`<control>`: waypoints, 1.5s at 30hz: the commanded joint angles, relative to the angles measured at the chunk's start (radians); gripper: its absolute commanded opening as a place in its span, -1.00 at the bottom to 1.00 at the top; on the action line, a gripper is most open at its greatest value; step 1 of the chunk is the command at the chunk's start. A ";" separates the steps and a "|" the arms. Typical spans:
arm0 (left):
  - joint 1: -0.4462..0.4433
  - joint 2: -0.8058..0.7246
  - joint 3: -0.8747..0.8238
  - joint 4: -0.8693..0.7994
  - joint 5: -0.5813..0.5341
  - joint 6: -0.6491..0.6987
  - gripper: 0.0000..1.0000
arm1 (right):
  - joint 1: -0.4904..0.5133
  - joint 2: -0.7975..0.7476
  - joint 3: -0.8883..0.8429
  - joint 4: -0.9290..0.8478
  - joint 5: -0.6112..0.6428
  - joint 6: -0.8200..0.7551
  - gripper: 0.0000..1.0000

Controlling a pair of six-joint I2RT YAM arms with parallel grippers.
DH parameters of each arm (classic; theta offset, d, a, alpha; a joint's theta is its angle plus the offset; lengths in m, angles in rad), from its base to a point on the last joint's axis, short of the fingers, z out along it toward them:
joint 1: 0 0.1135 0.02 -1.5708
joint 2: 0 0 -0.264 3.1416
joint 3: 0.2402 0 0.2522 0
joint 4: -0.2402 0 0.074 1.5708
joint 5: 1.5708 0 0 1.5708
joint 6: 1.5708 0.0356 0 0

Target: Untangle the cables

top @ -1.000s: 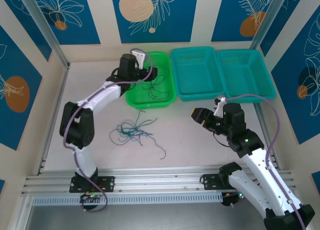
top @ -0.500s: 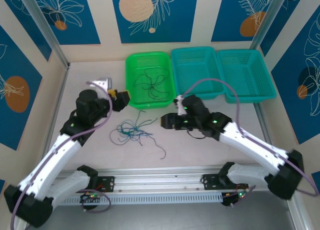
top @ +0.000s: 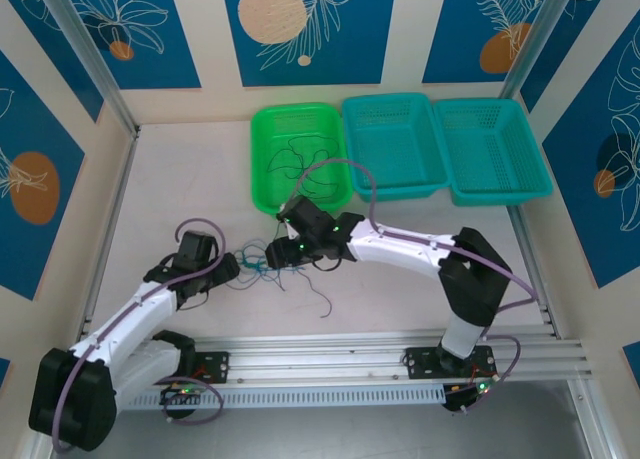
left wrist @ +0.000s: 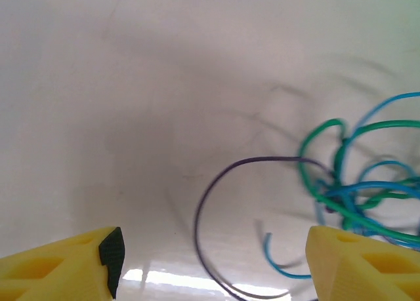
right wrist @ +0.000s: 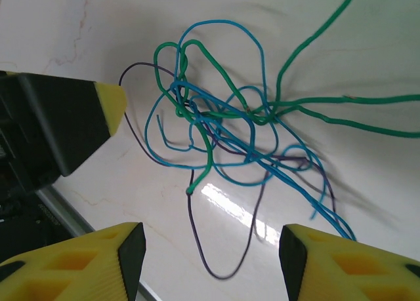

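The cables point(top: 268, 267) lie as a curly tangle of teal-blue, green and purple strands on the white table, with one purple strand point(top: 320, 301) trailing to the right. My left gripper point(top: 232, 267) is at the tangle's left edge, low over the table. In the left wrist view it point(left wrist: 213, 255) stands open, with a purple loop point(left wrist: 200, 216) between its fingers and the knot point(left wrist: 348, 183) to the right. My right gripper point(top: 278, 251) hovers over the tangle's far side. It point(right wrist: 211, 252) is open too, above a purple loop point(right wrist: 226, 268), with the knot point(right wrist: 216, 124) just beyond.
A green basket point(top: 262, 169) at the back holds several loose dark strands point(top: 300, 164). Two teal baskets point(top: 392, 109) point(top: 495, 114) stand to its right. The left gripper's yellow finger point(right wrist: 108, 107) reaches in close to the tangle in the right wrist view.
The left arm has swung back from the green basket down to the tangle's left side. The right arm has reached across from the right to above the tangle.
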 commanded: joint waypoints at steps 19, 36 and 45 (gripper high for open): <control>0.085 0.081 -0.059 0.219 0.132 0.034 -1.00 | 0.097 0.371 0.387 -0.131 0.152 -0.082 0.31; 0.099 -0.217 0.022 0.006 -0.032 0.099 -1.00 | 0.024 0.121 0.014 -0.131 0.321 0.071 -1.00; 0.109 -0.182 0.045 0.041 0.014 0.148 -1.00 | -0.197 -0.278 -0.448 -0.113 0.270 0.205 -1.00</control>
